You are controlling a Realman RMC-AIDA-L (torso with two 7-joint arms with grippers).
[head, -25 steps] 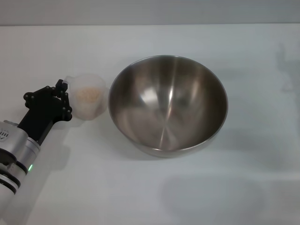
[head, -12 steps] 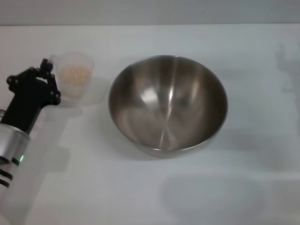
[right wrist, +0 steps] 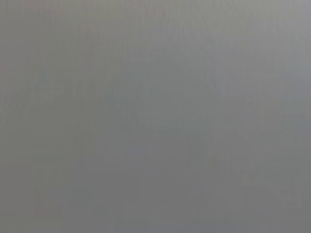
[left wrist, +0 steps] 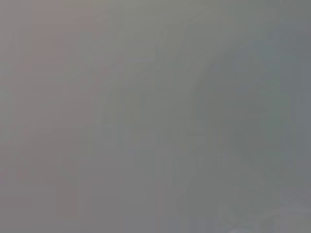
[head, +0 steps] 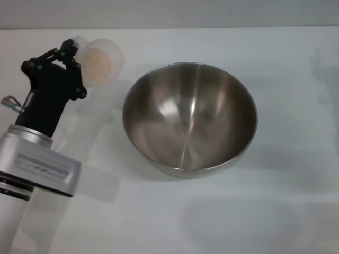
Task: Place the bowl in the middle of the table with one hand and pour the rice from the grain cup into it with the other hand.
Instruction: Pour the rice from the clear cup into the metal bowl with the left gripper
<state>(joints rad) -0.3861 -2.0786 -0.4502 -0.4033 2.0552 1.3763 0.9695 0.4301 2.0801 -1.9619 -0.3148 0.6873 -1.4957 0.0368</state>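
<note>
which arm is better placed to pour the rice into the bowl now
Left. The left gripper already holds the grain cup with the rice lifted just left of the bowl, which sits empty mid-table. The right arm is not in view.

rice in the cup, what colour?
Pale beige rice, inside the frosted clear grain cup; head view shows it best.

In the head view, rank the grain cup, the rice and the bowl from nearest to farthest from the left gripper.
1. The grain cup, held in the left gripper, lifted at the table's far left.
2. The rice, inside that cup, just beyond the fingers.
3. The bowl, mid-table to the gripper's right, standing apart.
</note>
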